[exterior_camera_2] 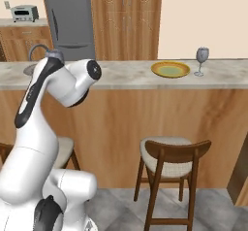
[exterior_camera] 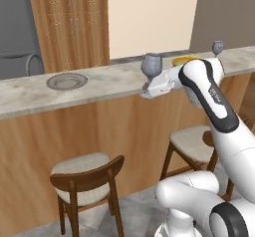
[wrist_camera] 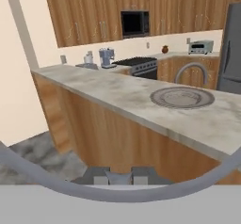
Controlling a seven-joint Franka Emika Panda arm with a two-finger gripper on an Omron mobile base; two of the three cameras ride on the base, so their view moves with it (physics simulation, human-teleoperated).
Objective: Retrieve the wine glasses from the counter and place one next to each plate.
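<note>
One wine glass (exterior_camera: 151,64) stands upright in my gripper (exterior_camera: 147,87), which is shut on its stem just in front of the long marble bar top (exterior_camera: 30,94). The grey plate (exterior_camera: 66,81) lies on the bar to the left of the held glass, and in the hand view this plate (wrist_camera: 181,97) is ahead and to the right of the gripper (wrist_camera: 117,176). The glass's rim arcs across the bottom of that view. The yellow plate (exterior_camera_2: 170,69) lies further right on the bar, with the other wine glass (exterior_camera_2: 202,55) standing beside it on its right.
Two wooden stools (exterior_camera: 87,178) (exterior_camera_2: 169,157) stand in front of the bar's wood front. Behind the bar are a faucet (wrist_camera: 190,70), a grey fridge (exterior_camera_2: 70,16), and a back counter (exterior_camera_2: 19,23) with a toaster (exterior_camera_2: 24,12).
</note>
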